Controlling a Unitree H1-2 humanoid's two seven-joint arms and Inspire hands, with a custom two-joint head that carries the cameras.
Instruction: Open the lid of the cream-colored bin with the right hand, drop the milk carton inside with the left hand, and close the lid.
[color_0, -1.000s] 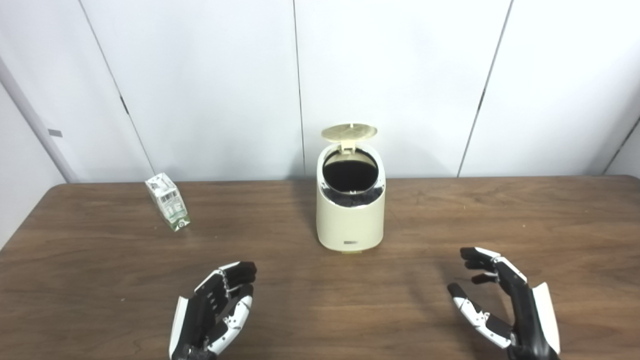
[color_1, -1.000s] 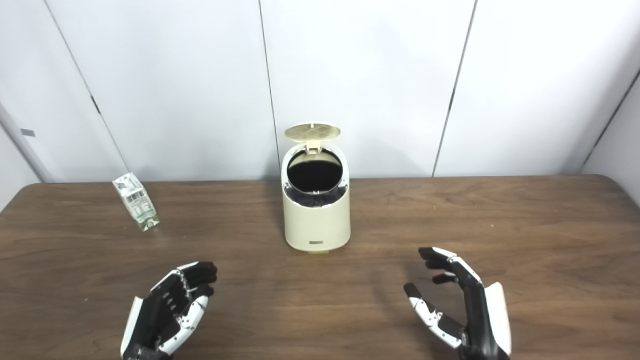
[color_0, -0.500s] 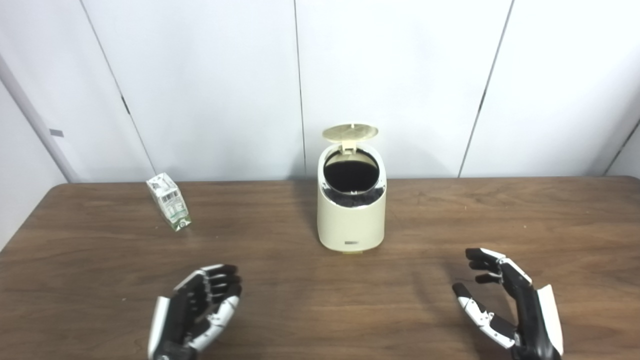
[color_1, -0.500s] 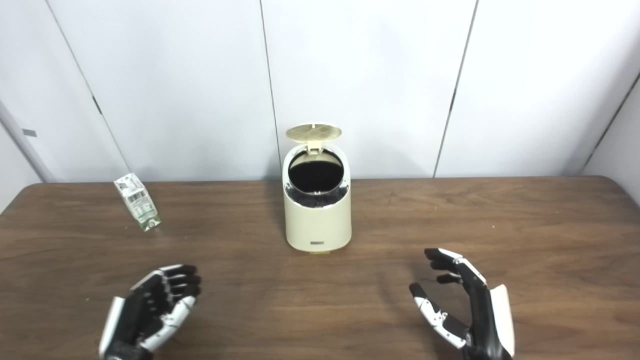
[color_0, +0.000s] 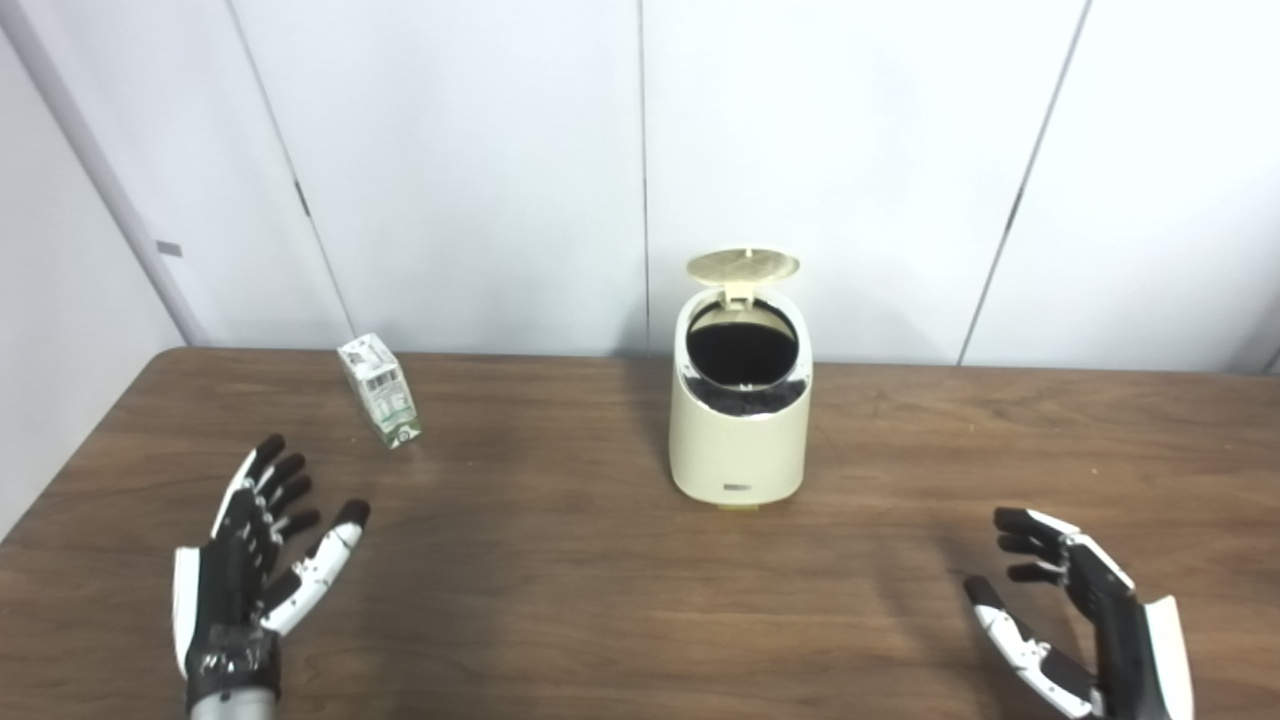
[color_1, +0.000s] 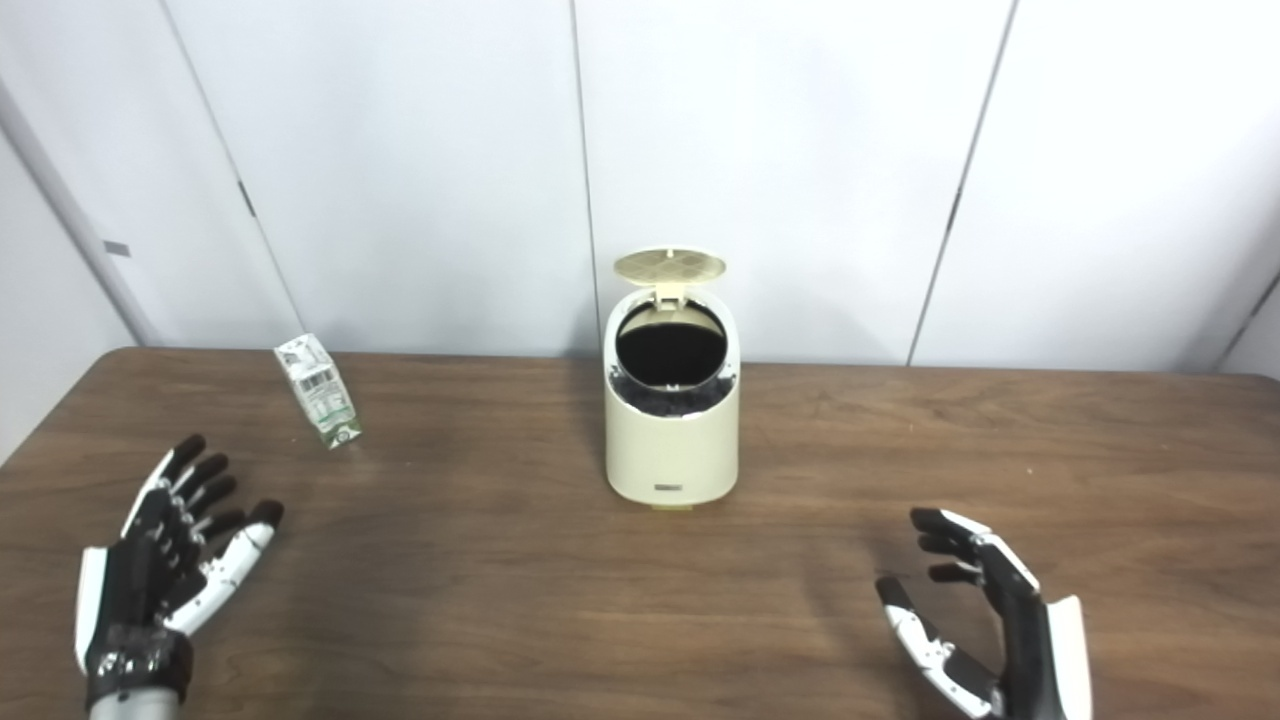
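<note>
A: Bin state?
B: Cream-colored bin (color_0: 740, 430) stands upright near the middle of the brown wooden surface (color_0: 560, 590). Its lid (color_0: 742, 264) is tipped up at the back on its hinge; the round opening faces the cameras, dark inside.

A: Milk carton?
B: Milk carton (color_0: 379, 390) is on the surface to the left of the bin, well apart from it, near the far edge. It leans, top toward the back left. Nothing touches it.

A: Left hand?
B: Left hand (color_0: 250, 560) is at the near left, in front of the carton and apart from it. Its fingers (color_0: 280, 478) are spread wide and point away toward the wall, thumb out to the side. It holds nothing.

A: Right hand?
B: Right hand (color_1: 990, 620) is at the near right, well away from the bin. Fingers loosely curled, thumb apart from them, palm turned inward. Empty as well.

A: Background?
B: White wall panels (color_1: 780, 150) behind the surface.
</note>
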